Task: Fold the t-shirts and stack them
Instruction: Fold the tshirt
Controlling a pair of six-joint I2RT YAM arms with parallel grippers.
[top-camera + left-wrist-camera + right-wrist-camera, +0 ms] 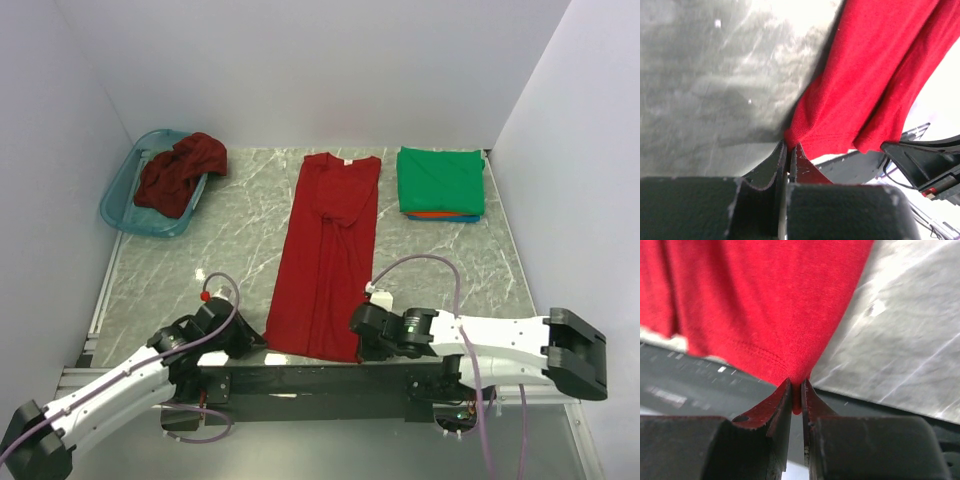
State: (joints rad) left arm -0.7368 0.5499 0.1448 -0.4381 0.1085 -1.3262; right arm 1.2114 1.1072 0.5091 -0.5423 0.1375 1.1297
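A bright red t-shirt (328, 255) lies as a long narrow strip down the middle of the marble table, collar at the far end. My left gripper (250, 340) is shut on its near left hem corner (796, 136). My right gripper (358, 332) is shut on the near right hem corner (797, 382), cloth pinched between the fingertips. A folded green t-shirt (440, 180) lies at the far right on top of an orange-red one and a blue one. A maroon t-shirt (178, 175) is crumpled in the teal basket (120, 205) at the far left.
White walls close in the table on three sides. The black bar (330, 378) of the arm mounts runs along the near edge just below the red shirt's hem. Bare marble (235, 225) shows between basket and red shirt.
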